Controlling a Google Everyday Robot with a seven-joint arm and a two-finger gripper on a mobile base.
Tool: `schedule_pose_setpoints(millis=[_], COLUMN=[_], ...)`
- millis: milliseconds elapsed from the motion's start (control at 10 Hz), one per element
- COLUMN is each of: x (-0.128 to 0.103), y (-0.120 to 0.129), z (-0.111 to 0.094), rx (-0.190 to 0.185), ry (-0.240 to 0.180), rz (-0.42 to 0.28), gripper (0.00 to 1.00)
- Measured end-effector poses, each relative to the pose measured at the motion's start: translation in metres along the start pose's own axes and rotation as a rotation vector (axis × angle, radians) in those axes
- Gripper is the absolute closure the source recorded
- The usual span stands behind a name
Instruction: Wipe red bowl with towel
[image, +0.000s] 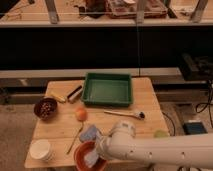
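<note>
The claw (98, 152) is over the rim of the red bowl (80, 150), just above the towel (92, 159); if it grips, I cannot tell.

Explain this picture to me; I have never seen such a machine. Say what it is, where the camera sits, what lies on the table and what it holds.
The thick white arm belongs to a robot and reaches in from the right. One camera looks down on the wooden table; its mount is not known. The arm's claw is over the rim of the red bowl at the near edge, on a pale towel; whether it grips the towel is hidden. Also there: a green tray, a dark bowl, an orange, a white cup.
</note>
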Motion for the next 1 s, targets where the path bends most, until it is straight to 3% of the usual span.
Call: schedule_pose_setpoints(millis=[200, 500, 800, 1000], x=[-0.001, -0.031, -0.063, -0.081], y=[-0.02, -0.045, -0.039, -0.019], z=[0.004, 0.022, 0.026, 0.026], rx=[-0.01, -0.013, -0.005, -0.005], ry=[0.003, -0.038, -0.093, -0.113], rz=[-0.023, -0.076, -0.142, -0.157], gripper=[1.0, 1.0, 1.0, 1.0])
